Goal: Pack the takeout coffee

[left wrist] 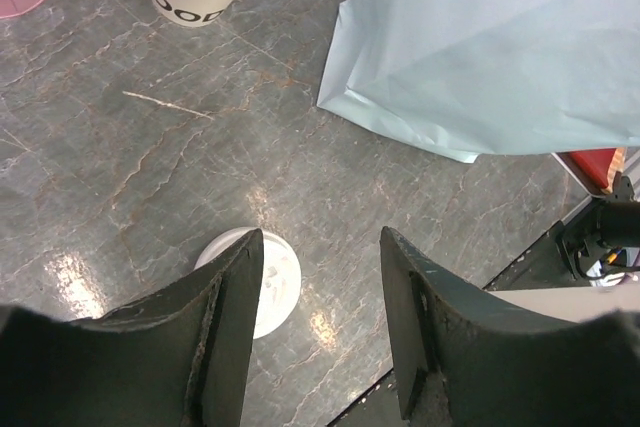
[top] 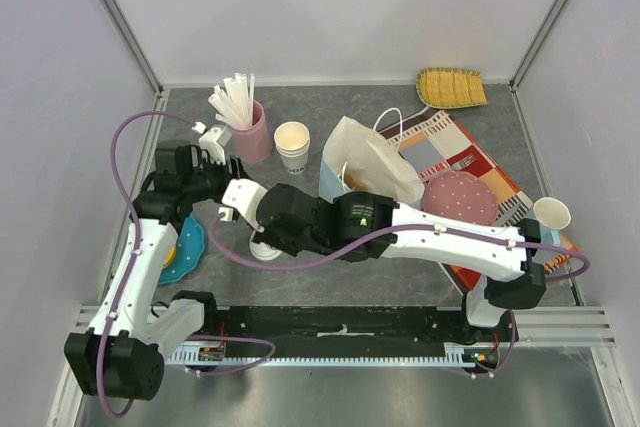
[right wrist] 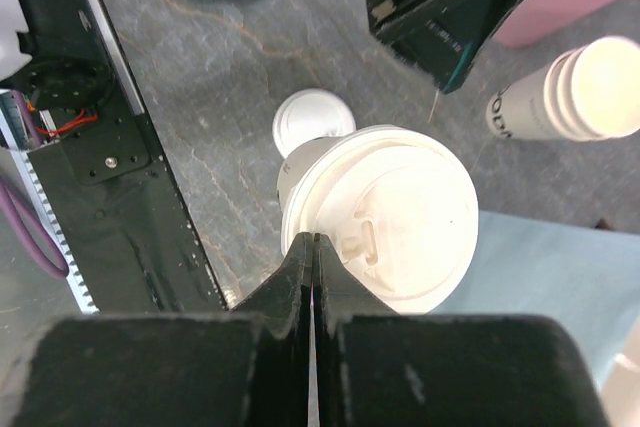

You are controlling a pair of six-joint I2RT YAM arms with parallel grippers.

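While the right gripper (right wrist: 315, 240) has its jaws pressed together on the lid rim of the takeout coffee (right wrist: 385, 212), the cup hangs just short of the pale blue paper bag (right wrist: 540, 277), seemingly clear of the bench (right wrist: 230, 97). The step in hand, I judge, is carrying it over the bag's mouth. A rim pinch is a thin hold, so hold the cup upright, move slowly, centre it over the opening and lower it deep before letting go. The left gripper (left wrist: 322, 242), jaws spread and empty, hovers farther from the bag and could steady its edge.
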